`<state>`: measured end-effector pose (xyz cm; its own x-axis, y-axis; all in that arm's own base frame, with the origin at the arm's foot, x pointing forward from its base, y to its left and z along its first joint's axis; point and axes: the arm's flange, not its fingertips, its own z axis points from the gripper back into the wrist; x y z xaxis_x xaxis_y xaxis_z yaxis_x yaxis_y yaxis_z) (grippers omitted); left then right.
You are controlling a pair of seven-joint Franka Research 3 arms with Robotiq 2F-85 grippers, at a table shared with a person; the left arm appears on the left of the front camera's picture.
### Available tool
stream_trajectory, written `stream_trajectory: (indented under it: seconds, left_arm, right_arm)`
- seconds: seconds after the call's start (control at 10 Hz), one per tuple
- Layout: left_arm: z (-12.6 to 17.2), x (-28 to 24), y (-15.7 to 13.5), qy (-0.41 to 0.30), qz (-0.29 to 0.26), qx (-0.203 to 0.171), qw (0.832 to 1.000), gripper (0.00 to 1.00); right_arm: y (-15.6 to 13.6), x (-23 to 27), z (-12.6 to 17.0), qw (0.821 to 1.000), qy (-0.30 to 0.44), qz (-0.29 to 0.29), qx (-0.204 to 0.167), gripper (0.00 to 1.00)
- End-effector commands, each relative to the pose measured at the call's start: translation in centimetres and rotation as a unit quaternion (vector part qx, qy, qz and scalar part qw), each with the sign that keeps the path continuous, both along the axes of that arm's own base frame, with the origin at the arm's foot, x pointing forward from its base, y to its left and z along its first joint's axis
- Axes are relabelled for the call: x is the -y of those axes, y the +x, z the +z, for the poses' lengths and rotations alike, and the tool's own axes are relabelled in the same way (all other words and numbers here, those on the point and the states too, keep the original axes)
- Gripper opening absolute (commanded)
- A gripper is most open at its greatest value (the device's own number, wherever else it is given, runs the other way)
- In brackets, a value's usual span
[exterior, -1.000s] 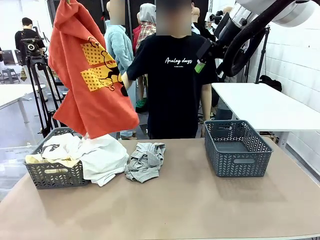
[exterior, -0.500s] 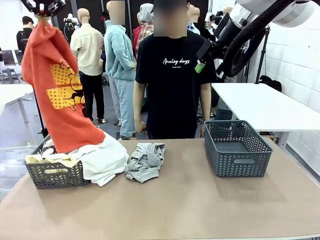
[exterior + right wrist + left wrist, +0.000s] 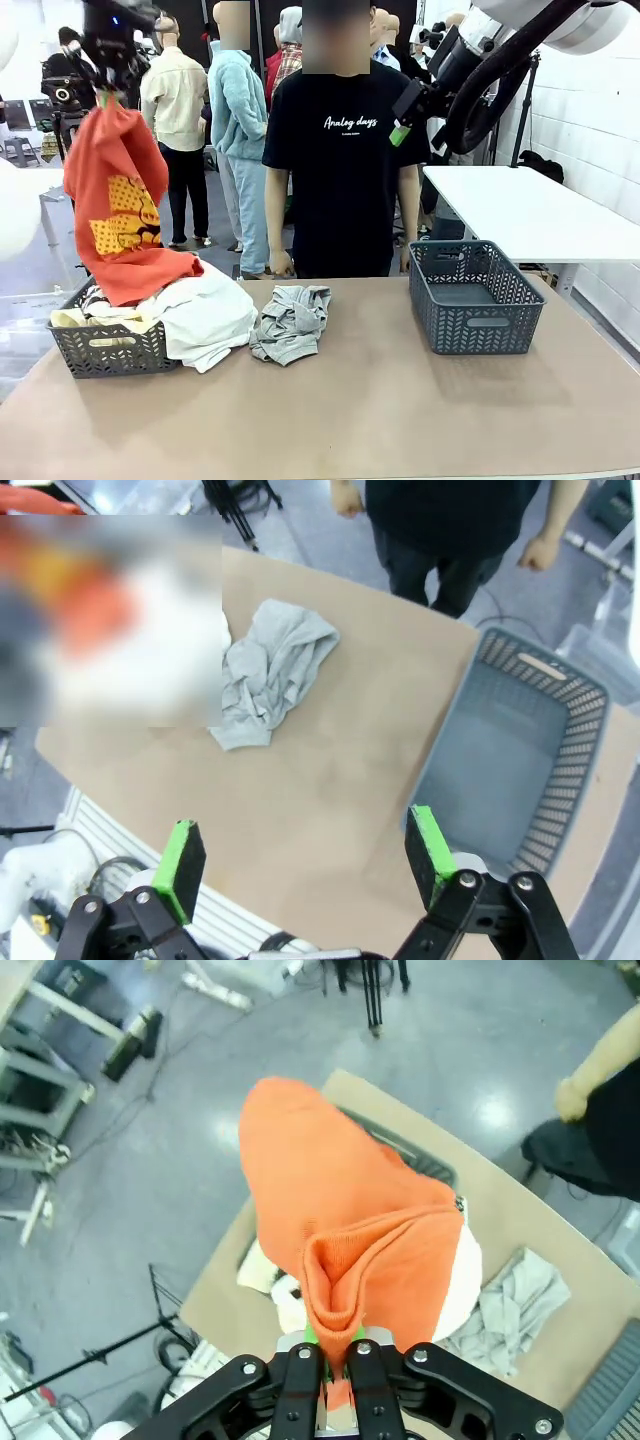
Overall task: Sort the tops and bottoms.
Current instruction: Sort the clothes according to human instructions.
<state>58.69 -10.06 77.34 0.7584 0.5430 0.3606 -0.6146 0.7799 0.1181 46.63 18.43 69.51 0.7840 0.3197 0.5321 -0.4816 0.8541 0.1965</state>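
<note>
Orange-red garment [image 3: 120, 210] with a yellow print hangs full length at the table's left end. Its lower end touches the heap in the left basket [image 3: 105, 352], and the top is bunched into one fold. Left gripper [image 3: 103, 92] is clamped narrow on that fold; wrist view shows cloth pinched between the pads of the left gripper [image 3: 338, 1355], rest of the orange-red garment [image 3: 340, 1220] falling away below. Judgement: light, limp cloth with no stiffness, so it will swing and drape and can catch on the basket rim. Best taken by a thick gathered fold near collar or shoulder, since a thin single layer may slip from the pads. White garment [image 3: 205, 315] spills over the basket's right wall onto the table [image 3: 380, 410], pale yellow garment [image 3: 70, 318] inside the basket. Grey garment [image 3: 292, 322] lies crumpled just beside the white one, apart from the baskets. Right basket [image 3: 478, 325] stands well apart on the right, nothing in it. Right gripper [image 3: 305, 855] hovers high over the table, jaws wide, holding nothing. Person [image 3: 340, 150] in a black T-shirt stands at the far edge, arms down.
</note>
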Motion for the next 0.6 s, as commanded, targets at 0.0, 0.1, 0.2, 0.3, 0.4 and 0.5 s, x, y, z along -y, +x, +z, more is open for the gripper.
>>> stream_trajectory:
  seconds: [0.0,0.1,0.2,0.3,0.4,0.5]
  left_arm:
    - [-13.7,-4.2,-10.1,-0.099,-0.008,-0.005,0.995,0.0]
    - [-13.7,-4.7,-10.5,-0.096,0.002,-0.028,0.995,0.0]
    - [-1.6,-0.6,1.2,-0.042,-0.004,-0.017,0.999,0.0]
    - [-1.6,-0.6,1.2,-0.042,-0.004,-0.017,0.999,0.0]
    - [-1.6,-0.6,1.2,-0.042,-0.004,-0.017,0.999,0.0]
    - [-1.6,-0.6,1.2,-0.042,-0.004,-0.017,0.999,0.0]
  right_arm:
    - [-0.4,0.0,-0.4,1.0,-0.002,-0.006,-0.002,1.0]
    - [-0.4,0.0,-0.4,1.0,-0.002,-0.006,-0.002,1.0]
    - [-0.4,0.0,-0.4,1.0,-0.002,-0.006,-0.002,1.0]
    - [-0.4,0.0,-0.4,1.0,-0.002,-0.006,-0.002,1.0]
    - [-0.4,0.0,-0.4,1.0,-0.002,-0.006,-0.002,1.0]
    - [-0.4,0.0,-0.4,1.0,-0.002,-0.006,-0.002,1.0]
